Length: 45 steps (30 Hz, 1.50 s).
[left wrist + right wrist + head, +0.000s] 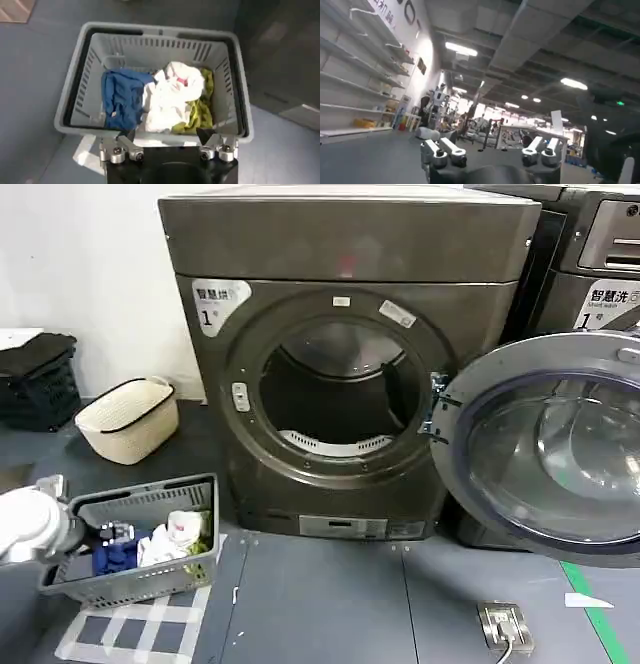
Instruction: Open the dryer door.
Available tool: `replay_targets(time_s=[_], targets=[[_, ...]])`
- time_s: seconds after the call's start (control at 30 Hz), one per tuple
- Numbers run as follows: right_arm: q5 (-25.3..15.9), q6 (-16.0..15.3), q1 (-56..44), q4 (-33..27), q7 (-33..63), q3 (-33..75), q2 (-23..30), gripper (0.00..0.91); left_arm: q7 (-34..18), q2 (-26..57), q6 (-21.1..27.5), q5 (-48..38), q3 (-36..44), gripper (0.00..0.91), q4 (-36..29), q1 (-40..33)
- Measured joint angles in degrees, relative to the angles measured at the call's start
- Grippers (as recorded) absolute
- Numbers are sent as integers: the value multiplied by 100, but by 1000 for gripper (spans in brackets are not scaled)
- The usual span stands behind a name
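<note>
Grey-brown metal fronts the dryer (345, 374), which stands at the far middle of the scene on the floor, and its door (545, 446) is already swung wide to the right on hinges at the right side of the opening. The round drum opening (335, 389) is fully exposed, dark inside, with nothing blocking it. By the look of it, the opening itself is done; what may be left is only for the arms to settle clear.

At the near left, the left tool (169, 144) hangs over a grey laundry basket (75, 85) on the floor, its 2 fingers spread apart and gripping nothing. Blue, white and yellow-green clothes (165, 97) lie in the basket below it, untouched by the fingers.

From the right wrist view, the right tool (490, 152) points up and away toward the ceiling and room behind, fingers apart and empty, not near the door.

A cream basket (125, 419) sits farther back by the wall.
</note>
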Motion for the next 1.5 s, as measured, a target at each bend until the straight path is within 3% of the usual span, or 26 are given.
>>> replay_targets(time_s=[0.27, 0.9, 1.5], targets=[[-15, 113, 17, -23, -7, -33, 19, 907, 123, -275, 0, 52, 228, 907, 393, -624], [-85, 148, 37, -32, -37, -34, 42, 907, 370, -798, 1, 389, 653, 907, 1043, -1186], [-153, 450, 22, -158, -71, -112, 39, 907, 982, -1215, 1, 1426, 1493, 907, 1970, -1789]])
